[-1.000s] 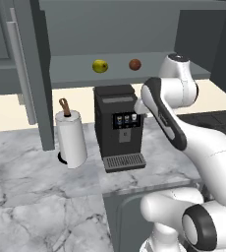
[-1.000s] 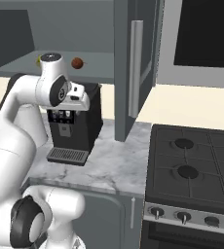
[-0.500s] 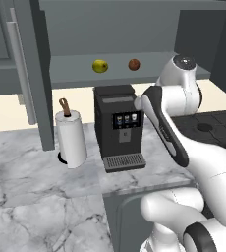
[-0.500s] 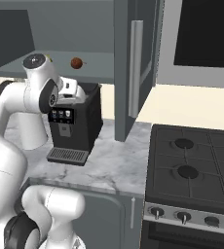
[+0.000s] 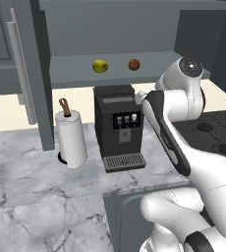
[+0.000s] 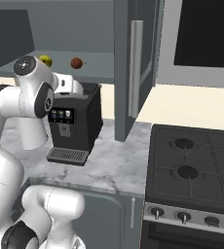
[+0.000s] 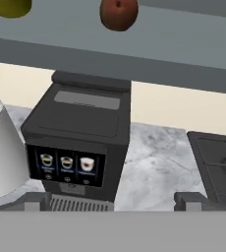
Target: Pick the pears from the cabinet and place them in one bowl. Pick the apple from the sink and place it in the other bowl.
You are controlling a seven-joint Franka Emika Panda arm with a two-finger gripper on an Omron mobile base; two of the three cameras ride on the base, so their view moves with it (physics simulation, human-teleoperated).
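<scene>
Two pears lie on the open cabinet's grey shelf [image 5: 70,69]: the yellow-green pear [image 5: 100,66] [image 6: 46,60] [image 7: 9,6] to the left, the brownish-red pear [image 5: 133,64] [image 6: 76,62] [image 7: 118,13] to the right. My gripper [image 7: 112,204] is open and holds nothing, its fingertips [image 7: 36,202] spread wide. It hovers above the coffee machine, below and in front of the shelf, looking forward and down at the machine. The bowls, the apple and the sink are out of view.
A black coffee machine [image 5: 119,125] [image 7: 80,138] stands on the marble counter [image 5: 31,197] right under the shelf. A paper towel roll [image 5: 71,138] is to its left, a gas stove [image 6: 192,165] to its right. Open cabinet doors [image 5: 36,74] [image 6: 133,63] flank the shelf.
The arm has swung a little, its upper joint drifting right in the left base view and left in the right base view. The pears have not moved.
</scene>
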